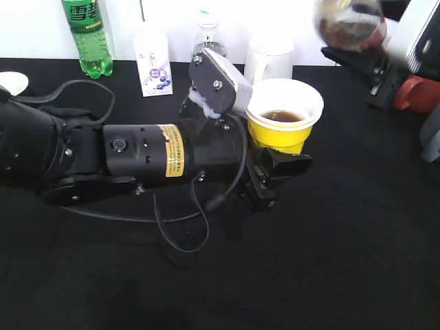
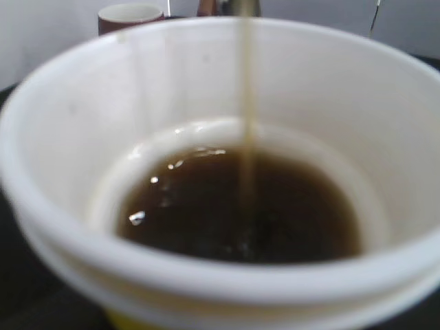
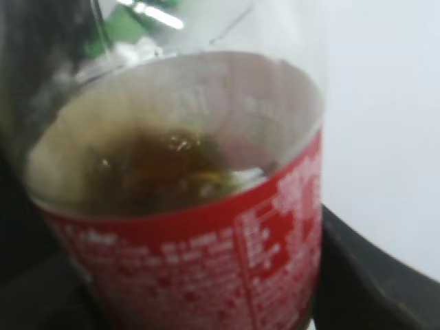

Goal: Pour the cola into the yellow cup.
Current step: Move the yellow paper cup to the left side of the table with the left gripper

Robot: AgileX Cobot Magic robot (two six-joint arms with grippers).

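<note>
The yellow cup (image 1: 283, 136) with a white rim is held above the black table, partly filled with dark cola. My left gripper (image 1: 278, 165) is shut on the cup's lower part, with the arm reaching across the table from the left. In the left wrist view the cup (image 2: 62, 137) fills the frame and a thin brown stream (image 2: 246, 103) falls into the drink. My right gripper (image 1: 371, 65) is shut on the cola bottle (image 1: 347, 24), held tilted high to the cup's upper right. The right wrist view shows the bottle's red label (image 3: 206, 268) and sloshing cola; the cap is out of view.
Along the back edge stand a green soda bottle (image 1: 88, 34), a small white bottle with a purple label (image 1: 152, 65), a clear water bottle (image 1: 208, 34) and a white mug (image 1: 268, 58). A red mug (image 1: 416, 93) stands at the right. A cable (image 1: 179, 220) loops by the left arm.
</note>
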